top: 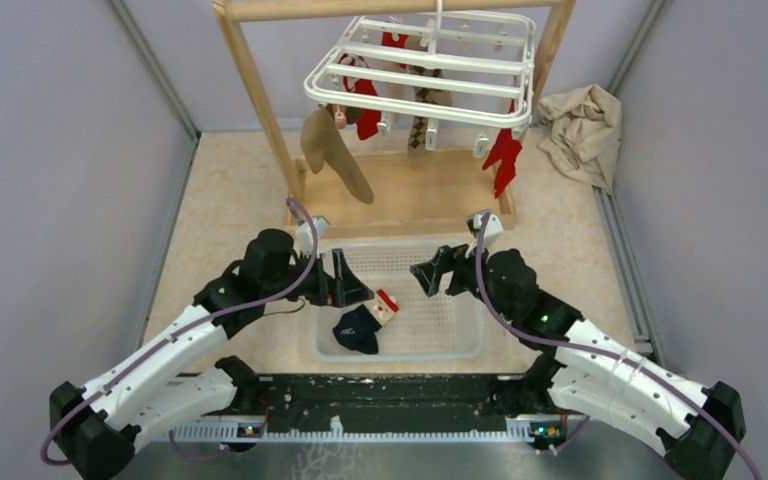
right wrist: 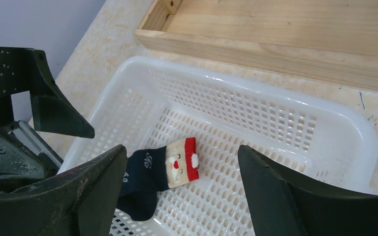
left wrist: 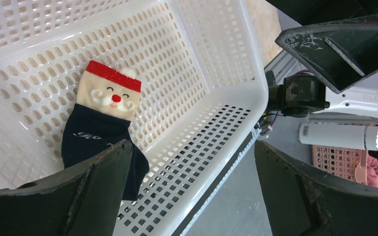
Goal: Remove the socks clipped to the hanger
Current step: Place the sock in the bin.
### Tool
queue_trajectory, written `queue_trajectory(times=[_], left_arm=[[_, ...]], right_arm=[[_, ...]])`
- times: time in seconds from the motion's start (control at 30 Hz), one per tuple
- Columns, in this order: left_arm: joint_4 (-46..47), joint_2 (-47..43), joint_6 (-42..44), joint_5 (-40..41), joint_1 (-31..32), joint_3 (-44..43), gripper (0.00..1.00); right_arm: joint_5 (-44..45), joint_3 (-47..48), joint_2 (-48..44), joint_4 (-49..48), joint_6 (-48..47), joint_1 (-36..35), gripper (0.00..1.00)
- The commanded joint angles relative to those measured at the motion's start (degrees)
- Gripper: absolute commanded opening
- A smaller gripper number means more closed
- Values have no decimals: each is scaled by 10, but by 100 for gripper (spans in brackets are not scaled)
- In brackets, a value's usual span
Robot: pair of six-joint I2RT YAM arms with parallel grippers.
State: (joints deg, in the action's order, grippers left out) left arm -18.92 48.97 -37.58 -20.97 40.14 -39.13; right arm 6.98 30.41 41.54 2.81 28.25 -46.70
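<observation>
White basket (top: 442, 325) fronts the wooden frame (top: 440, 195) (crumpled beige cloth (top: 582, 132) beyond).

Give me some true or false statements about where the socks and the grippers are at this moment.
1. A navy sock with a Santa face lies in the white basket. True.
2. The left gripper is shut on that sock. False: it is open and holds nothing.
3. Every sock is off the hanger. False: a red sock and a tan sock, among others, hang from it.
4. The right gripper is open and holds nothing. True.
5. The beige cloth lies in the basket. False: it lies crumpled at the far right corner of the table.
</observation>
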Motion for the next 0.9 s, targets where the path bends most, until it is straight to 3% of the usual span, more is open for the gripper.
queue_trajectory(times=[0.0, 0.13, 0.47, 0.73, 0.87], left_arm=[[5, 40, 24, -9, 2, -30, 99], [12, 61, 20, -36, 2, -41, 99], [-5, -28, 42, 118, 2, -41, 99], [23, -41, 19, 222, 2, -26, 99], [40, -40, 10, 224, 2, -15, 99]], right_arm=[[-15, 32, 11, -40, -19, 2, 84], [-32, 28, 9, -37, -17, 1, 84], [-54, 0, 31, -88, -17, 1, 85], [-68, 21, 111, -246, -54, 1, 84], [-59, 49, 173, -315, -89, 1, 84]])
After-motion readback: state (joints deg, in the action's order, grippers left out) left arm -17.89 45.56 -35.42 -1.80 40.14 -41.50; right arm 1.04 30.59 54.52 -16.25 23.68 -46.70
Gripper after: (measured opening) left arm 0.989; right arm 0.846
